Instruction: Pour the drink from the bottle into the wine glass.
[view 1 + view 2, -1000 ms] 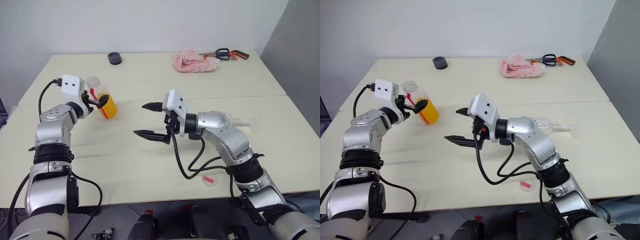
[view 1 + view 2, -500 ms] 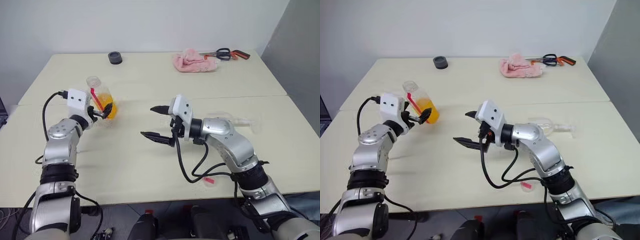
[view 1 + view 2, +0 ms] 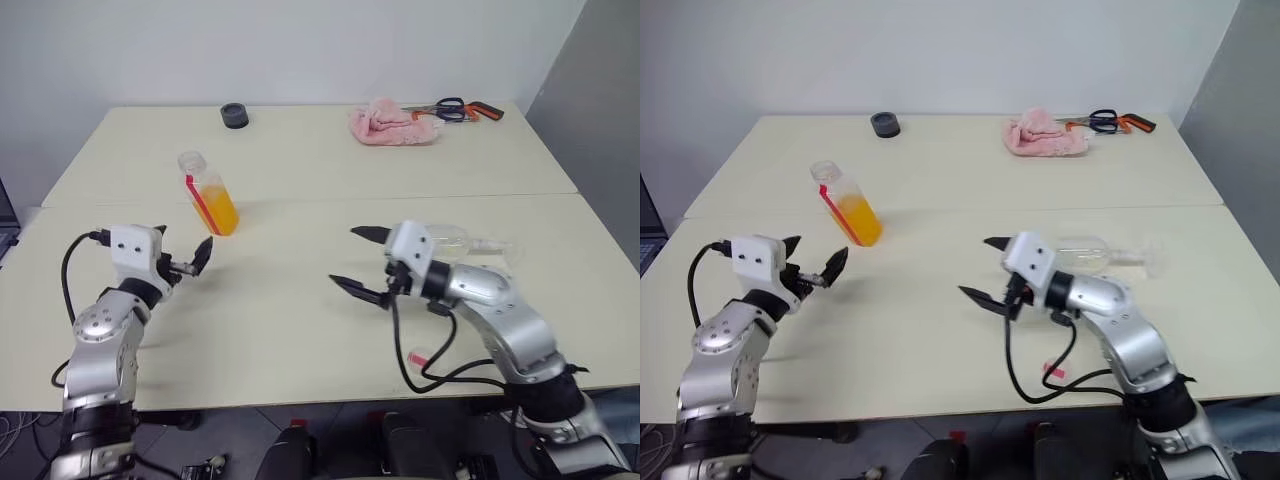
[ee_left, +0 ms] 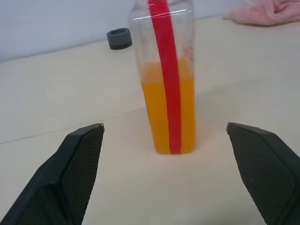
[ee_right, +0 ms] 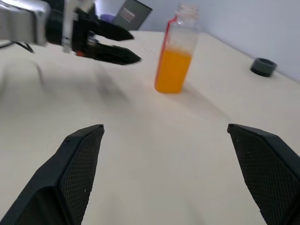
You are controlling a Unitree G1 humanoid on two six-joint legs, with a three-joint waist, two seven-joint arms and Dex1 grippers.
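Observation:
The bottle (image 3: pixel 207 190) stands upright and uncapped on the table, left of centre, with a red strip down its side. The orange drink (image 4: pixel 159 112) fills its lower half. My left gripper (image 3: pixel 185 252) hovers open a short way in front of the bottle, pointing at it, nothing between its fingers (image 4: pixel 70 178). My right gripper (image 3: pixel 344 257) is open and empty over the middle of the table. Behind my right forearm the wine glass (image 3: pixel 1092 251) lies on its side, looking empty, stem pointing right.
A pink cloth (image 3: pixel 390 122) and scissors (image 3: pixel 455 107) lie at the far right of the table. A black round cap (image 3: pixel 234 115) sits at the far edge. A small red-and-clear lid (image 3: pixel 420 358) lies near the front edge under my right arm.
My left gripper, which was around the tilted bottle, has let it go and drawn back toward me; the bottle now stands upright alone. My right gripper moved right and lower.

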